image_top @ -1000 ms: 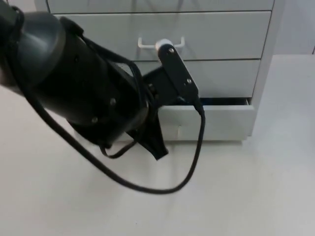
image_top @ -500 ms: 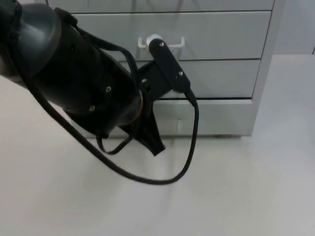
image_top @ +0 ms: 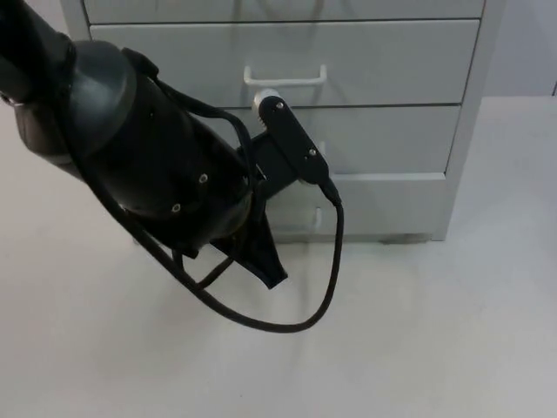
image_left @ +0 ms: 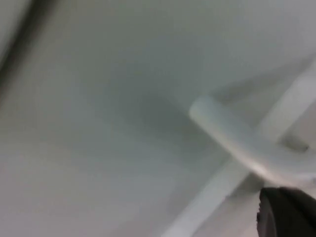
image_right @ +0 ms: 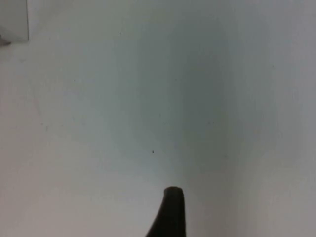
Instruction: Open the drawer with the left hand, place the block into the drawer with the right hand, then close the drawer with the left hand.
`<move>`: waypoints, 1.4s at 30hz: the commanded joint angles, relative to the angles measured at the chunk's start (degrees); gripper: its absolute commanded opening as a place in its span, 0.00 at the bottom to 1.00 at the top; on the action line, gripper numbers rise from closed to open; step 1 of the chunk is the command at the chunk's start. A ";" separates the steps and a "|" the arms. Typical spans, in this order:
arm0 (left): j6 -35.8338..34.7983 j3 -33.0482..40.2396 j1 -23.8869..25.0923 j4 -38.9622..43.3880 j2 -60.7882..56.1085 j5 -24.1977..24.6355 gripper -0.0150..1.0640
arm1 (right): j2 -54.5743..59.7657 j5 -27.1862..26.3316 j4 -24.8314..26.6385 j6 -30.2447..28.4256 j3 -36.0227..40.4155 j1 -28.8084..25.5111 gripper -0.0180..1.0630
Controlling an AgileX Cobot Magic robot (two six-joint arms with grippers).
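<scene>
The white drawer cabinet [image_top: 470, 131] stands at the back of the table. Its bottom drawer [image_top: 392, 205] sits flush with the cabinet front, with no gap above it. My left arm [image_top: 157, 157] reaches across the cabinet front, and the left gripper [image_top: 270, 257] is low in front of the bottom drawer, mostly covered by the arm. In the left wrist view a white drawer handle [image_left: 237, 138] is very close, with one black fingertip [image_left: 286, 212] just beside it. In the right wrist view a black fingertip [image_right: 170, 212] hangs over bare white table.
The middle drawer [image_top: 392, 61] is shut and carries a white handle [image_top: 285, 80]. White table [image_top: 418, 348] stretches in front of and to the right of the cabinet. A grey edge [image_right: 14, 22] appears in the right wrist view.
The bottom drawer, ajar with a dark gap a second ago, is now pushed in flush. My left arm moved toward the cabinet with it.
</scene>
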 commanded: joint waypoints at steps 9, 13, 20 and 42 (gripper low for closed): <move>7.26 -0.79 -0.76 -9.75 -2.92 1.49 0.01 | -0.46 -1.05 0.09 -0.47 -0.09 -0.09 0.67; 17.14 1.26 -3.91 -23.74 -8.22 -1.30 0.01 | -0.46 -1.05 0.09 -0.47 -0.09 -0.09 0.67; 42.67 3.70 -7.28 -56.51 -18.08 -1.67 0.01 | -0.46 -1.05 0.09 -0.47 -0.09 -0.09 0.67; 63.39 5.46 1.11 -78.43 -41.77 11.52 0.01 | -0.46 -0.51 0.19 -1.80 -0.09 -0.09 0.67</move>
